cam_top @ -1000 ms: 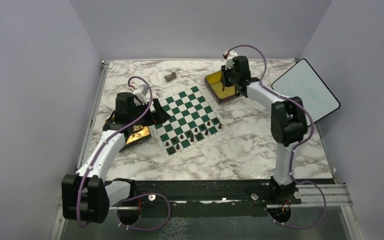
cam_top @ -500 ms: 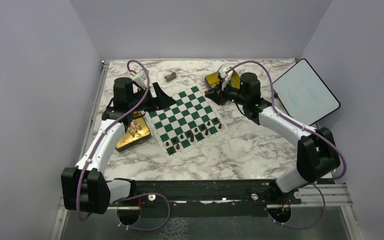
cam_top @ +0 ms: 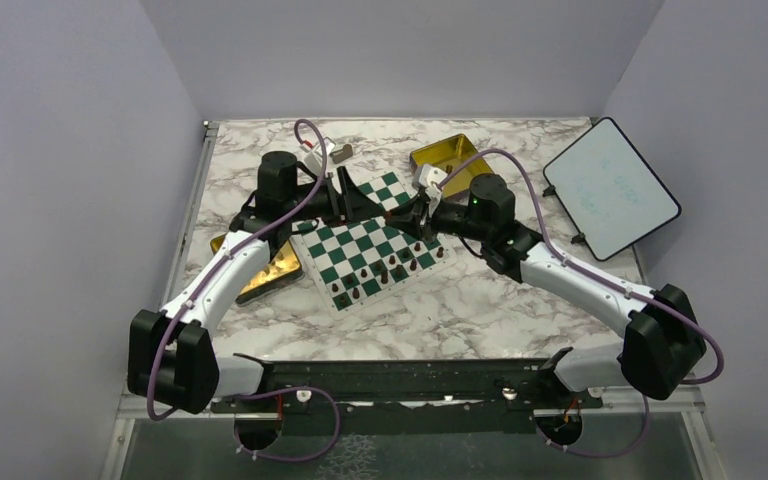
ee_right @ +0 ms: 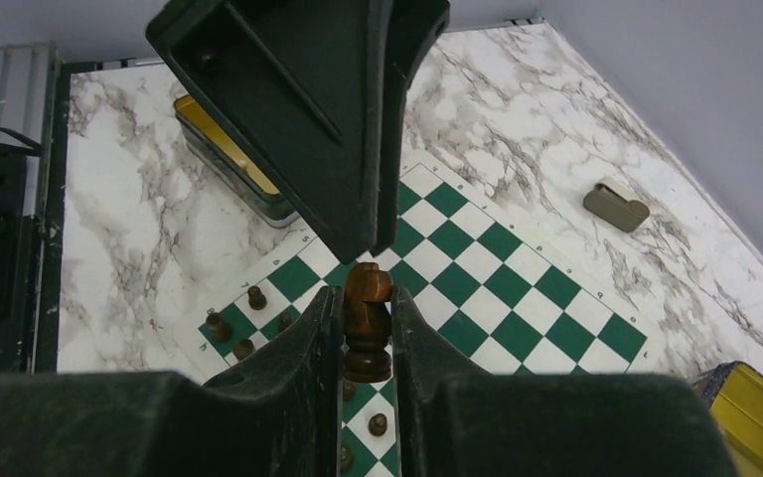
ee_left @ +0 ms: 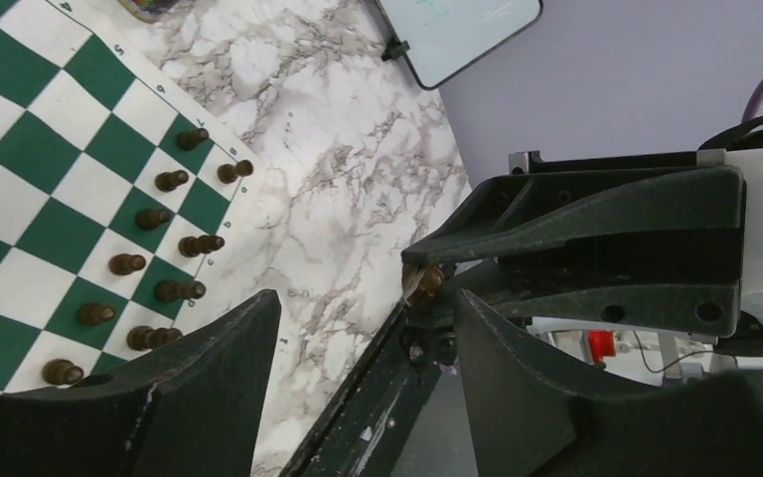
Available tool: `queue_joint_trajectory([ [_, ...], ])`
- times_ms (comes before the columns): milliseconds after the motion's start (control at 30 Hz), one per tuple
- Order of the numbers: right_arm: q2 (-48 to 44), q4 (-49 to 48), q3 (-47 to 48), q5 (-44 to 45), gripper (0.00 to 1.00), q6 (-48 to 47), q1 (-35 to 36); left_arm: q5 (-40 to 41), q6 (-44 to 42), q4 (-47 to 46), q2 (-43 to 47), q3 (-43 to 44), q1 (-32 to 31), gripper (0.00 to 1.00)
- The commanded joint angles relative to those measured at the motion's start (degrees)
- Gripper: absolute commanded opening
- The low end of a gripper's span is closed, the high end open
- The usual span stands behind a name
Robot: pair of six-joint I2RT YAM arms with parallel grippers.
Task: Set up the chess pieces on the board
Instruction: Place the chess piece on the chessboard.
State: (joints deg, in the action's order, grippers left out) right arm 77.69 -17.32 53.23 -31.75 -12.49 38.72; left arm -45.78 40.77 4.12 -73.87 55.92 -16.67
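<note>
Right gripper (ee_right: pixel 368 343): closed narrowly on one dark brown chess piece (ee_right: pixel 368 310), upright, carried above the board (ee_right: pixel 517 288). Left gripper (ee_left: pixel 366 303): jaws apart, nothing between them that we can see, just beside the right one over the far squares. Other chess pieces (cam_top: pixel 381 268): standing in the near rows. Hazards, as we judge them: arms clash; lowering fingers topple a neighbour; piece lands tilted.

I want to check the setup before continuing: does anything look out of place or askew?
The board lies turned at an angle to the edges of the table. One chess piece at its right corner stands in the white corner square, not on the border.
</note>
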Motion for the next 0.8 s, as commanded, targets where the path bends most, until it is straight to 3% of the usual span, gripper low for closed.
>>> queue_joint_trajectory([
  [0, -1.91, -1.69, -0.46, 0.39, 0.15, -0.87, 1.07, -2.91, 4.32, -5.61, -0.40, 0.84, -1.53, 0.65],
  [233, -2.19, -2.71, -0.79, -0.88, 0.15, 0.26, 1.41, -5.11, 7.35, -10.38, -0.61, -1.95, -2.31, 0.61],
  [600, -3.09, -9.53, -3.41, -6.67, 0.15, 6.84, 1.44, -10.03, 7.85, -14.98, 2.29, -5.51, -2.44, 0.44],
  [767, -3.74, -11.02, -3.91, -8.79, 0.14, 9.47, 1.36, -12.48, 6.08, -15.30, 3.82, -5.90, -2.42, 0.32],
])
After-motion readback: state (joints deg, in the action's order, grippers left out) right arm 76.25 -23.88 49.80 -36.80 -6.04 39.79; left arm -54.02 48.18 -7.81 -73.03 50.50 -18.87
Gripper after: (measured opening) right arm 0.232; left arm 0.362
